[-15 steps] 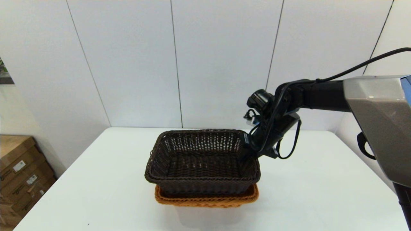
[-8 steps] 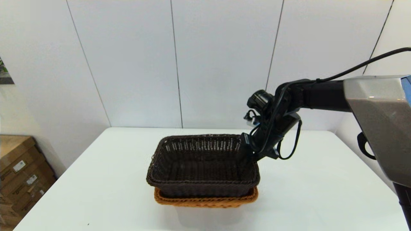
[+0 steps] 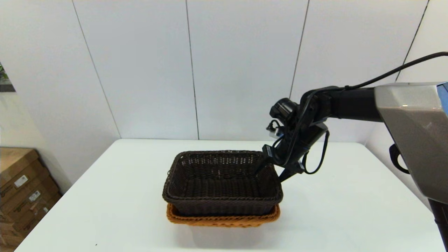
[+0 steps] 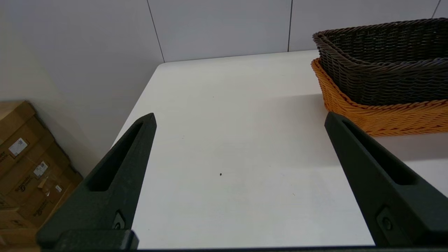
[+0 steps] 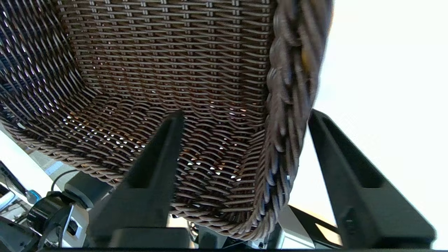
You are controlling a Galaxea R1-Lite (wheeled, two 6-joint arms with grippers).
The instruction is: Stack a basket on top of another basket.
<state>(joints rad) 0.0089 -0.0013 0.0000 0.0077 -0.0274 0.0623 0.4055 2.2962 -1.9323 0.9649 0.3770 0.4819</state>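
Looking from the head camera, you see the dark brown basket (image 3: 222, 183) sitting nested in the orange basket (image 3: 224, 219) near the middle of the white table (image 3: 350, 210). Only the braided orange rim shows under it. Your right gripper (image 3: 274, 172) is at the dark basket's right side, its fingers spread apart with the rolled rim between them, one finger inside and one outside, not pressing it. Your left gripper (image 4: 239, 120) hangs over bare table, well apart from the baskets, with fingers wide apart and holding nothing.
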